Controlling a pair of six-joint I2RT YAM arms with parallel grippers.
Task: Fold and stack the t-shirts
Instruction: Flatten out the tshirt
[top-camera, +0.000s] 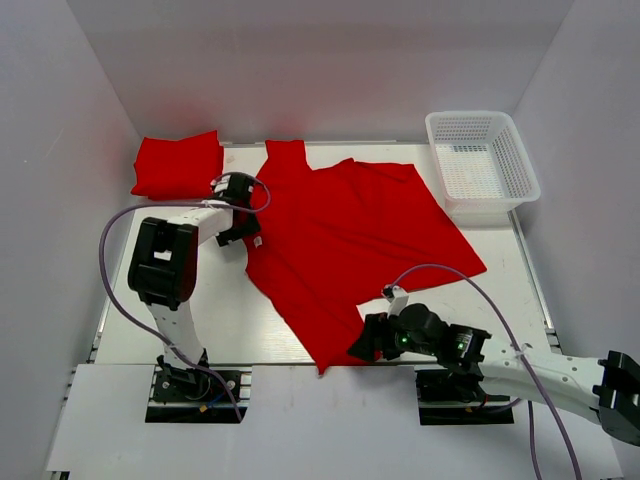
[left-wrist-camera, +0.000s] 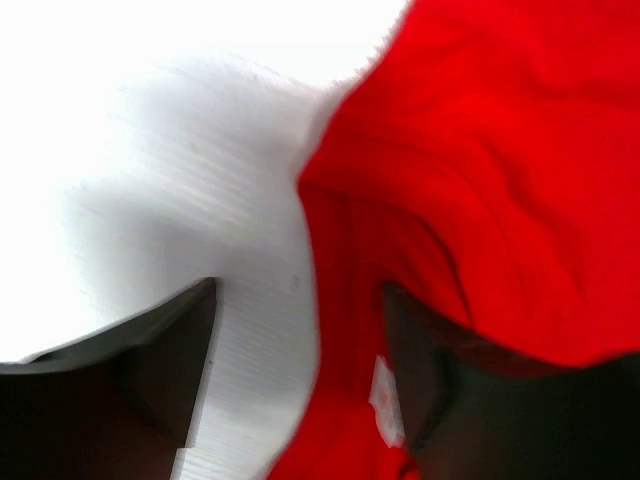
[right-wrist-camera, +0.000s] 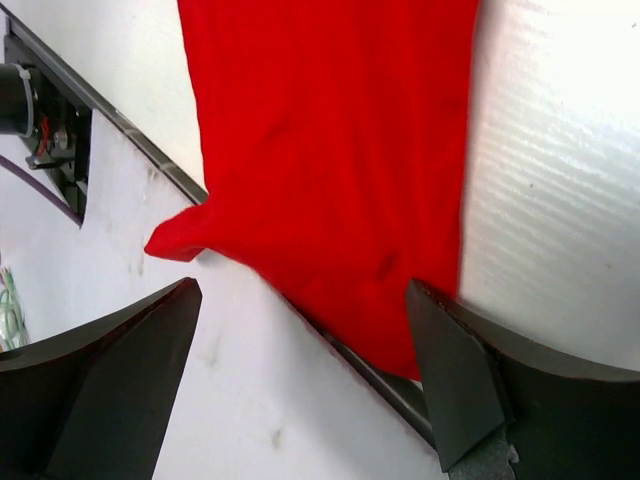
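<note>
Spread t-shirt (top-camera: 350, 230) looks limp and light, so I'd pinch its collar edge with left gripper (left-wrist-camera: 298, 300), near sleeve end with right gripper (right-wrist-camera: 300, 300), both spread.

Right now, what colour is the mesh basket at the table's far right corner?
The mesh basket is white; the top external view shows it best.

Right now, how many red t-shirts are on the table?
2: one folded t-shirt far left, one spread t-shirt in the middle. The folded one may hide more.
</note>
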